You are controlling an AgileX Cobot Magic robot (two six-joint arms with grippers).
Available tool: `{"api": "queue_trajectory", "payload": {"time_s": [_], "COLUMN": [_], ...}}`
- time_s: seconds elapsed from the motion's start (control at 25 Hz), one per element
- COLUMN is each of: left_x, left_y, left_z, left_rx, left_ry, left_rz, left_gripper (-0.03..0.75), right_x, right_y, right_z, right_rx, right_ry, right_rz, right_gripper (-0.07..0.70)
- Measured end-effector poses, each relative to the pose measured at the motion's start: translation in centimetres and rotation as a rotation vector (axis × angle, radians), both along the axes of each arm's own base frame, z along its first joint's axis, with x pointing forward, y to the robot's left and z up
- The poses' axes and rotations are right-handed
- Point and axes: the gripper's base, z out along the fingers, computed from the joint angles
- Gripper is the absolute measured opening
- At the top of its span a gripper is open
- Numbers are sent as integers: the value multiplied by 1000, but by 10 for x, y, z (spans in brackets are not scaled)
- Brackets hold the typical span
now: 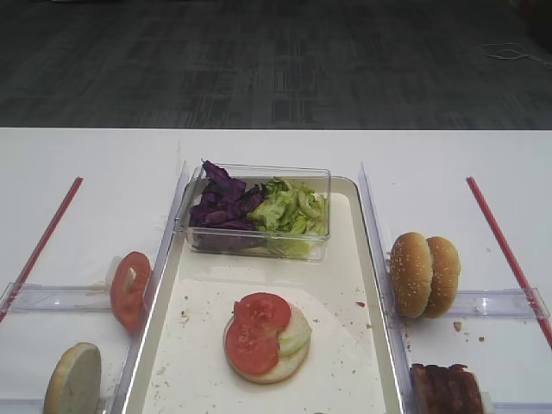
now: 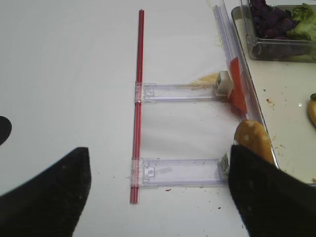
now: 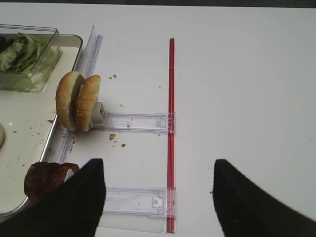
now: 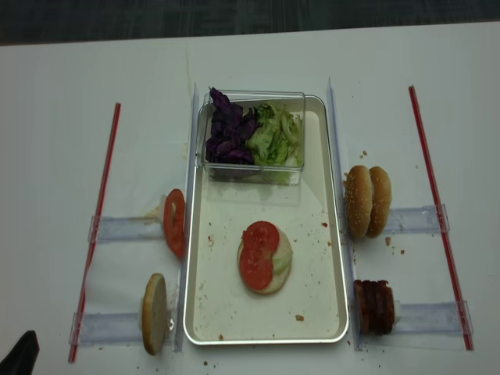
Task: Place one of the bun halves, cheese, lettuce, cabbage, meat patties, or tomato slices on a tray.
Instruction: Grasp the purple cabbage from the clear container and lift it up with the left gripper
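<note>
Meanwhile, both jaws wide apart, empty, the bun halves (image 3: 78, 101) well ahead of the right gripper (image 3: 158, 197).

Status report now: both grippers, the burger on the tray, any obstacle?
Left gripper open, empty. Right gripper open, empty. Bun half on tray, two tomato slices on top. Nothing blocking.

Four bun halves (image 4: 358, 201) were counted, three tomato slices (image 4: 174, 222), one stack of meat patties (image 4: 375, 306), one tray (image 4: 316, 311), one clear tub (image 4: 254, 173) of lettuce (image 4: 275, 137) and cabbage (image 4: 226, 134), and two red strips (image 4: 95, 226).
</note>
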Motion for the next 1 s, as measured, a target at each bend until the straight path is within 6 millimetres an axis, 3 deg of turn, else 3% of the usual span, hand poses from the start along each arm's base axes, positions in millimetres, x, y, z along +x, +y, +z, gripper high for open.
{"api": "queue_trajectory", "payload": {"time_s": [1.0], "left_x": [0], "left_y": [0], "left_z": [0], "left_rx": [0], "left_ry": [0], "left_rz": [0], "left_gripper": [563], "right_x": [0], "right_y": [0], "right_z": [0], "right_rx": [-2], "right_ry": [0], "right_rz": [1], "right_gripper": [506]}}
